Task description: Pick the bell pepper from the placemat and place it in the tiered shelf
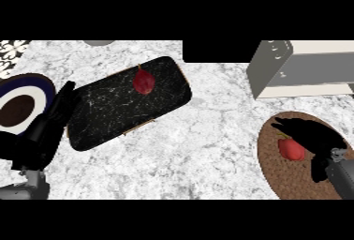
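Observation:
A red bell pepper (291,149) lies on the round brown placemat (276,173) at the right. My right hand (323,140) is right at it, open: the fingers (294,127) stretch along the pepper's far side and the thumb (319,169) hangs on its near side, neither curled round it. The grey and cream tiered shelf (304,70) stands at the back right, beyond the placemat. My left hand (47,129) rests open at the left, fingers pointing away from me.
A black marbled tray (110,112) lies left of centre with a dark red onion (143,81) on its far end. A dark blue plate (17,107) with a white and brown centre sits at the left edge, beside my left hand.

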